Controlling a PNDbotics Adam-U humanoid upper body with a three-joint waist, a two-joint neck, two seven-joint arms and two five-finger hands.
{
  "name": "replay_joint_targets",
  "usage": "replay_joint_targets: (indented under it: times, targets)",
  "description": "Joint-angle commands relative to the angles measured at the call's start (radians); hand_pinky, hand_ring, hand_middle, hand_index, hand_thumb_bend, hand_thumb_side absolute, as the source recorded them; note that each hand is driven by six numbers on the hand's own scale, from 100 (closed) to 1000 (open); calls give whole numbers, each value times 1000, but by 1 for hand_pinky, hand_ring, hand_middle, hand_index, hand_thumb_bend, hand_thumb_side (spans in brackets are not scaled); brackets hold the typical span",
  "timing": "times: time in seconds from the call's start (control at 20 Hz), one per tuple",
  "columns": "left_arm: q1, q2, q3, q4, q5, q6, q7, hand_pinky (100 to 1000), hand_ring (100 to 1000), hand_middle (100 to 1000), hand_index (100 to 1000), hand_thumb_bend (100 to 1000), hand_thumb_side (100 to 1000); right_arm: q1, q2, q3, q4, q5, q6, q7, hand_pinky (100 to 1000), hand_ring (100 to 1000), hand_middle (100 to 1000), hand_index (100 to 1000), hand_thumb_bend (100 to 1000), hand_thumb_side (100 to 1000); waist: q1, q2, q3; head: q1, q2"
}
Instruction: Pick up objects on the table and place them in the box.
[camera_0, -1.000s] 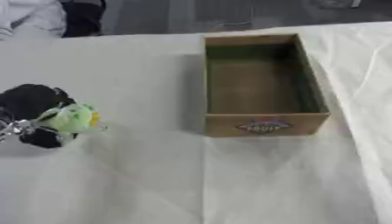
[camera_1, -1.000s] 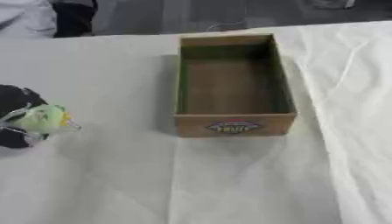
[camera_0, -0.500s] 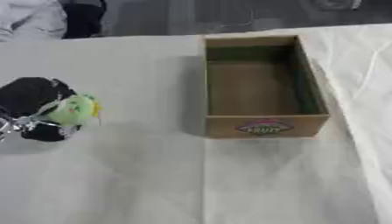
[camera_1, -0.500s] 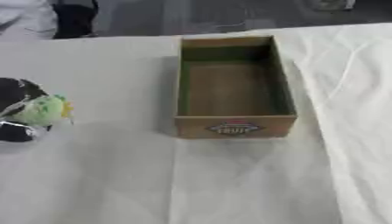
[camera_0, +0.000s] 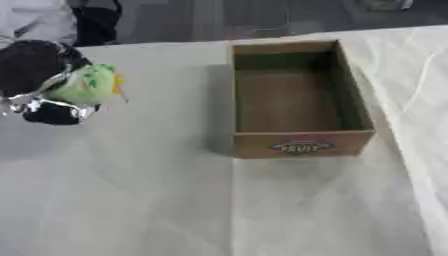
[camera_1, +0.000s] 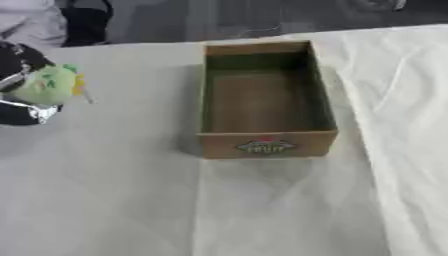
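Note:
My left hand (camera_0: 39, 80) is at the left edge, raised above the table, its black and silver fingers curled round a small green soft object (camera_0: 86, 85) with a yellow-orange bit on its right side. The brown cardboard box (camera_0: 299, 143) with a "FRUIT" label on its front wall stands in the middle, well to the right of the hand. Its inside looks bare. My right hand shows in neither view.
A white cloth covers the table (camera_0: 219, 210), with folds along the right side (camera_1: 402, 125). A person's sleeve (camera_0: 35, 22) shows at the far left edge, beyond the table.
My left hand has risen and moved toward the far side with the green object in it. The box has not moved.

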Motion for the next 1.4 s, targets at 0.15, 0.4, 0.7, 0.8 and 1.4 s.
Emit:
replay_joint_targets:
  times: [0.15, 0.4, 0.7, 0.8, 1.4]
  targets:
    - [-106, -30, 5, 15, 1, -17, -16, 427, 507, 491, 726, 100, 520, -17, -28, 2, -14, -7, -1, 8, 815, 884, 725, 787, 100, 1000, 6, -25, -12, 14, 8]
    - [-212, -120, 10, 75, -14, -23, -18, 425, 500, 480, 711, 100, 508, -27, -26, 5, -14, -9, -2, 12, 815, 884, 725, 787, 100, 1000, 14, -22, -35, 33, 3]
    - [-318, -221, 24, 181, -82, -34, 13, 425, 500, 469, 702, 100, 505, -47, -22, 10, -14, -14, -7, 17, 815, 884, 725, 787, 100, 1000, 22, -14, -74, 64, -8]
    - [-344, -249, 30, 215, -111, -41, 25, 426, 501, 468, 701, 100, 506, -54, -20, 12, -14, -16, -9, 19, 815, 883, 726, 787, 100, 1000, 24, -11, -84, 74, -9]
    - [-455, -454, 59, 320, -385, -67, 95, 437, 524, 471, 686, 100, 496, -128, 13, 33, -14, -43, -32, 45, 814, 882, 726, 787, 100, 1000, 30, 23, -174, 220, -31]
